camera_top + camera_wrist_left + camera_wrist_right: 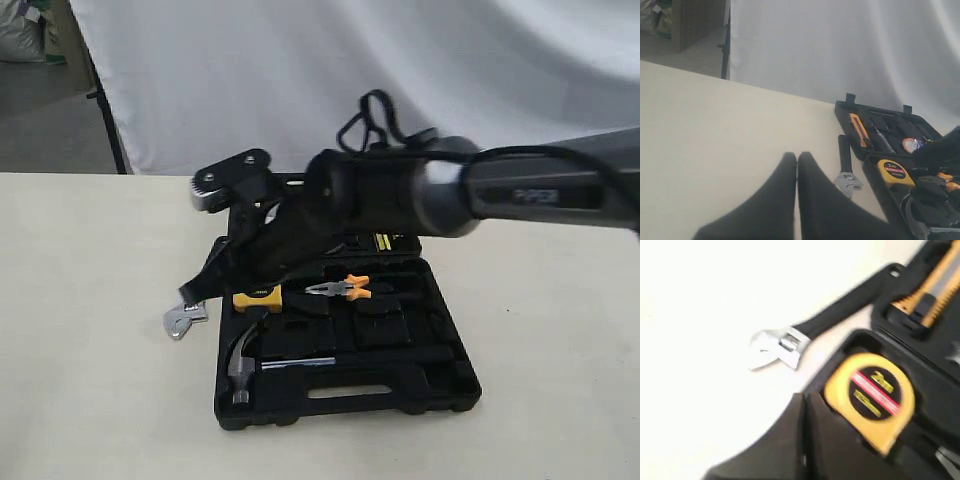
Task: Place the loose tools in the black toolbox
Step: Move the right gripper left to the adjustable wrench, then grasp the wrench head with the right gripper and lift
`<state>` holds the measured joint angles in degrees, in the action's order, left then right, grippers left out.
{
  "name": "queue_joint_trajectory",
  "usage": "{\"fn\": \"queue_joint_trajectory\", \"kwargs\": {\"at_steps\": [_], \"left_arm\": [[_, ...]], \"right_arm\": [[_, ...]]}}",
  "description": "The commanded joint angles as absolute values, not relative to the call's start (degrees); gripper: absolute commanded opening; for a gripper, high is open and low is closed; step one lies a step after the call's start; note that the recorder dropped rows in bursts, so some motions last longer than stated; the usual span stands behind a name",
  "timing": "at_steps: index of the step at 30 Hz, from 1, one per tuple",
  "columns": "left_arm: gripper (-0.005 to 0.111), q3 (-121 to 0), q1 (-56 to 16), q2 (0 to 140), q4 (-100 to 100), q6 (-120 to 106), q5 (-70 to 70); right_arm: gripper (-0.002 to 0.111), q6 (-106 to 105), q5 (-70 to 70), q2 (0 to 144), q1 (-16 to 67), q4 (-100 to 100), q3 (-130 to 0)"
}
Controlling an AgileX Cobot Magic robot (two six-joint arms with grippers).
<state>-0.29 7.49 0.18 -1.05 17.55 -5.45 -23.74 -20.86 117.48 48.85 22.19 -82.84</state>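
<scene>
Your right hand (805, 400) hangs empty, fingers pressed together, near the adjustable wrench (780, 344), which lies on the worktop (90, 300) just beside the open black toolbox (350, 408). The claw hammer (243, 360) lies inside. Your left hand (797, 162) is pressed together too.

A cream, matt table (90, 400) filled the lower part of the exterior view, its far edge crossing the middle left. Behind it a white cloth backdrop (300, 70) hung in soft folds over most of the upper frame. At upper left lay grey floor (50, 120), with a slanted black stand leg (105, 120) at the cloth's edge and a pale sack (20, 30) in the corner. The left wrist view showed a brown panel (695, 20) at upper left. Lighting was even and diffuse.
</scene>
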Motion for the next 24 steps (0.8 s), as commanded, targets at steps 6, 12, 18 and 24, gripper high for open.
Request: {"fn": "queue_joint_trajectory", "kwargs": {"at_steps": [6,12,18,24], "left_arm": [[0.001,-0.4,8.9,0.0,-1.3,17.8,-5.0],[0.001,-0.4,8.9,0.0,-1.3,17.8,-5.0],[0.001,-0.4,8.9,0.0,-1.3,17.8,-5.0],[0.001,-0.4,8.9,0.0,-1.3,17.8,-5.0]], "right_arm": [[0.052,-20.3,-27.2,130.7,52.8,18.9,-101.1],[0.074,-19.0,-35.4,136.9,52.8,18.5,-109.3],[0.073,-13.3,-38.3,141.2,52.8,12.7,-116.2],[0.073,-4.8,-41.5,143.8,52.8,5.9,-119.6]]}}
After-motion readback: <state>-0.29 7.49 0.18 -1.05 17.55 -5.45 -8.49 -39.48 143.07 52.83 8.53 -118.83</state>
